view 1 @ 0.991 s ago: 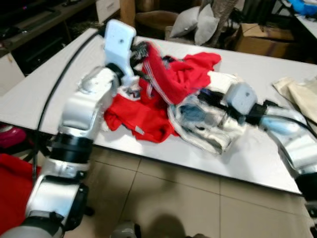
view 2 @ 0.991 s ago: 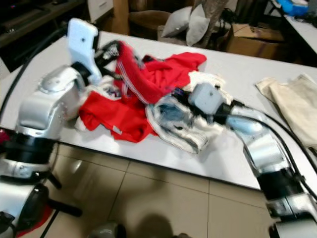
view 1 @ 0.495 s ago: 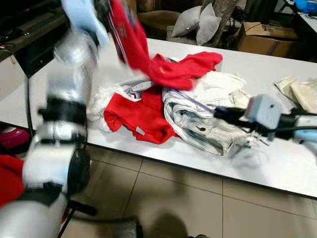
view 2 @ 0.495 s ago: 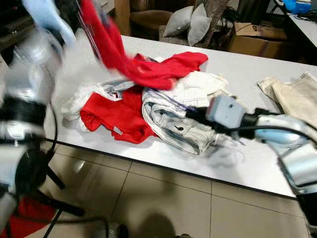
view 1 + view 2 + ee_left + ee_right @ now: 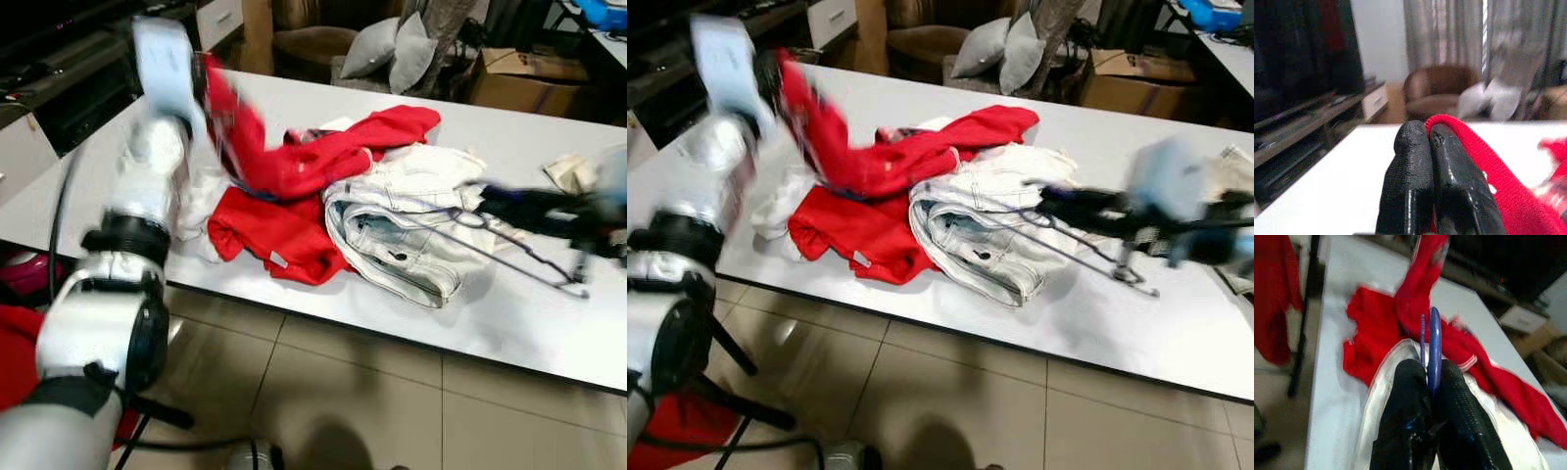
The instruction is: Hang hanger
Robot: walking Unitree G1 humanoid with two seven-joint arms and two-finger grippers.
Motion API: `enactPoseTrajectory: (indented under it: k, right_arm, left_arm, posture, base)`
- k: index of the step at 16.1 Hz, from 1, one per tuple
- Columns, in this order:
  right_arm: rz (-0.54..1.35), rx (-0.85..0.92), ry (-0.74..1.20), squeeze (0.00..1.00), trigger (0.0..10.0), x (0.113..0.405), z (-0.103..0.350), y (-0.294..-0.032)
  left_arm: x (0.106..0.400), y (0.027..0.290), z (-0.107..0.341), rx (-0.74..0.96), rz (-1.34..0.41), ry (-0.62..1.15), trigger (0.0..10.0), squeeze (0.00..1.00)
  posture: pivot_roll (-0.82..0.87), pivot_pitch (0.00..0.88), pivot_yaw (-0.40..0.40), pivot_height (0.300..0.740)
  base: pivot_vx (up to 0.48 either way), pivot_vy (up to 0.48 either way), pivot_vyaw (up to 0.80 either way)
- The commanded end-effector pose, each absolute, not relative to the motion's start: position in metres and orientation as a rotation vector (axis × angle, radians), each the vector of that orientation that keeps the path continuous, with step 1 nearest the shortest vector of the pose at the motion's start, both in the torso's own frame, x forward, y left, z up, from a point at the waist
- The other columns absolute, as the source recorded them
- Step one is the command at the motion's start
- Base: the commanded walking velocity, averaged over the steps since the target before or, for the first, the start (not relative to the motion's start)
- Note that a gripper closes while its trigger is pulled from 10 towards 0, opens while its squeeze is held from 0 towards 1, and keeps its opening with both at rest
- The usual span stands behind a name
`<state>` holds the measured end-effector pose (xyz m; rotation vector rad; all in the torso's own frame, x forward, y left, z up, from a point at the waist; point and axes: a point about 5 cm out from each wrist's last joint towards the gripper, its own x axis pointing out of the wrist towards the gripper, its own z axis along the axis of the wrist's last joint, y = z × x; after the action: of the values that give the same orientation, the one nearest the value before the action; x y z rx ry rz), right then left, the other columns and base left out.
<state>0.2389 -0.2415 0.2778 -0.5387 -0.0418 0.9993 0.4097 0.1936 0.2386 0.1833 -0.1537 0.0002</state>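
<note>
From the head views we see a white worktop [image 5: 509, 323] carrying a heap of clothes: a bright red knit garment [image 5: 294, 171] draped over pale washed denim jeans [image 5: 402, 235], with a cream cloth [image 5: 1239, 171] near the far right edge. Our left pincer [image 5: 211, 73] is raised over the worktop's left part, one end of the red garment lifted with it; our right arm reaches in from the right, its right pincer [image 5: 1058, 204] pinching a thin dark wire hanger [image 5: 1087, 245], which hangs just above the jeans, its lower bar near the worktop. In the left wrist view, the black fingers [image 5: 1415, 166] are pressed together on the garment's red ribbed edge. In the right wrist view, the fingers [image 5: 1410, 396] clamp a blue-looking hanger wire above the jeans and red cloth.
</note>
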Motion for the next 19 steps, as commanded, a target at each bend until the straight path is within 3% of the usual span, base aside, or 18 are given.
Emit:
enactPoseTrajectory:
  k: [1,5,6,7,10,12,14,17,19]
  right_arm:
    - [0.991,-0.511,-0.096,0.0,10.0,0.232,0.296,-0.246]
    - [0.85,-0.385,-0.313,0.0,10.0,0.233,0.321,-0.256]
    - [0.812,-0.345,-0.351,0.0,10.0,0.234,0.324,-0.253]
    - [0.78,-0.321,-0.354,0.0,10.0,0.235,0.32,-0.247]
    - [0.753,-0.299,-0.291,0.0,10.0,0.236,0.298,-0.237]
    - [0.737,-0.26,-0.273,0.0,10.0,0.239,0.29,-0.229]
    - [0.736,-0.25,-0.261,0.0,10.0,0.243,0.282,-0.221]
    - [0.734,-0.246,-0.242,0.0,10.0,0.243,0.279,-0.217]
    - [0.768,-0.236,-0.194,0.0,10.0,0.246,0.271,-0.207]
  left_arm:
    - [0.409,0.195,0.235,0.218,-0.005,-0.162,10.0,0.0]
    - [0.394,0.179,0.205,0.19,-0.206,-0.085,10.0,0.0]
    - [0.384,0.167,0.2,0.163,-0.351,-0.082,10.0,0.07]
    - [0.368,0.165,0.192,0.25,-0.445,-0.05,10.0,1.0]
    - [0.324,0.194,0.178,0.43,-0.524,0.151,10.0,1.0]
    - [0.296,0.216,0.184,0.45,-0.56,0.231,10.0,1.0]
    - [0.274,0.225,0.192,0.237,-0.599,0.189,10.0,1.0]
    - [0.245,0.23,0.199,0.183,-0.69,0.212,10.0,1.0]
    - [0.249,0.219,0.231,0.077,-0.72,0.046,10.0,1.0]
  posture:
    - [0.05,0.011,0.043,0.74]
    - [0.05,0.007,0.056,0.74]
    - [0.05,0.008,0.055,0.74]
    - [0.05,0.01,0.056,0.74]
    - [0.05,0.011,0.057,0.74]
    - [0.09,0.014,0.034,0.74]
    - [0.1,0.014,0.03,0.74]
    - [0.1,0.011,0.023,0.74]
    - [0.1,0.007,0.017,0.74]
  base:
    - [0.0,0.0,0.0]
    - [0.0,0.0,0.0]
    - [0.0,0.0,0.0]
    - [0.0,0.0,0.0]
    - [0.0,0.0,0.0]
    - [0.0,0.0,0.0]
    - [0.0,0.0,0.0]
    - [0.0,0.0,0.0]
    - [0.0,0.0,0.0]
